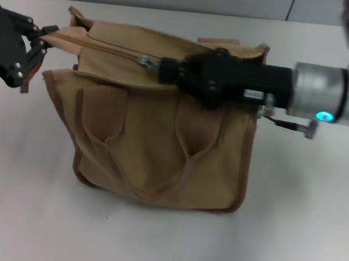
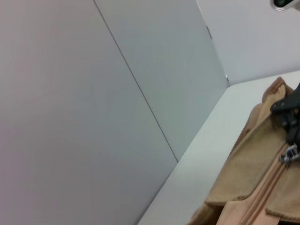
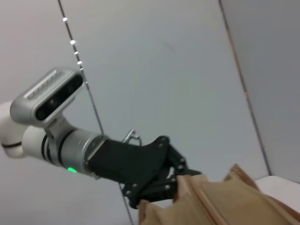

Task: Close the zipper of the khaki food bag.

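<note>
**Zipper pull pinched, far end of the bag braced**

Canvas bag, khaki (image 1: pixel 161 147), stands on a pale table (image 1: pixel 299 239), front pocket and two wide webbing straps facing the head camera. Along its top panel runs the zipper (image 1: pixel 111 48), a khaki tape line with a small silver pull tab (image 1: pixel 147 61) sitting about midway along.

The right gripper (image 1: pixel 163 68) reaches in from the robot's right across the bag's top, and its black fingers look pressed together on the pull tab. The left gripper (image 1: pixel 38 40) sits at the bag's left end, fingers closed on a tongue of fabric where the zipper tape ends (the right wrist view shows those fingers (image 3: pixel 176 180) clamped over the cloth edge).

My read is that the step in hand is drawing the slider along the tape. To do it well, the left gripper should keep the tape taut and level so the soft panel does not bunch ahead of the slider. The right should pull straight along the zipper line rather than upward, since the small metal tab could slip from a pinch.

The canvas is limp and matte, with brownish piping stiffening the edges. The straps are thick and flat, sagging against the front. The boxy shape leans and creases, so it will yield easily.
</note>
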`<state>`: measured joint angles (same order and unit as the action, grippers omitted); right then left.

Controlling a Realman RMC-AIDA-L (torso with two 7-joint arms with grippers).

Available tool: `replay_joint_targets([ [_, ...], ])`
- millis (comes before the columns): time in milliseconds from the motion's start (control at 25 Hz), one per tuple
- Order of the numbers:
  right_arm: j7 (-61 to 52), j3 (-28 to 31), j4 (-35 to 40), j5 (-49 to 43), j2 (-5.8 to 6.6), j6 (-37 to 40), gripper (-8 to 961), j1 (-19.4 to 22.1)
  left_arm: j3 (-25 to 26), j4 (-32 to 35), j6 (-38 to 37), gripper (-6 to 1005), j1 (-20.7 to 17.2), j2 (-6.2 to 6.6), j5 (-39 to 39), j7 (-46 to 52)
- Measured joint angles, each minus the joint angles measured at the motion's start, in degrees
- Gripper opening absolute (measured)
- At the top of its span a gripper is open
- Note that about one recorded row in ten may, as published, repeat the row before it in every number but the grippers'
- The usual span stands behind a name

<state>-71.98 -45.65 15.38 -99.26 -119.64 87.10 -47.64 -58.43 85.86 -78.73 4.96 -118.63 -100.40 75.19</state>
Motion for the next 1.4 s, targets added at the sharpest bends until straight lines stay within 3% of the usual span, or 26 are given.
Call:
replay_joint_targets([
  [240, -3.33, 0.10, 7.96, 0.56, 0.29, 3.19, 6, 8.11, 0.58, -4.63, -0.30, 67, 0.44, 0.12, 1.98, -1.38],
  [600, -6.10, 0.83, 13.69, 0.66, 0.89, 5.47, 6, 14.61, 1.53, -7.87, -2.32, 71, 1.06, 0.10, 3.15, -1.31],
  [960, -7.31, 2.27, 14.51, 0.67, 2.02, 6.86, 5, 17.95, 2.57, -8.69, -4.69, 74, 1.45, 0.23, 3.67, -0.87],
  [1400, -8.86, 3.99, 14.56, 0.55, 2.06, 9.53, 3, 18.28, 3.89, -11.06, -7.42, 78, 3.75, 0.45, 3.13, 5.22],
])
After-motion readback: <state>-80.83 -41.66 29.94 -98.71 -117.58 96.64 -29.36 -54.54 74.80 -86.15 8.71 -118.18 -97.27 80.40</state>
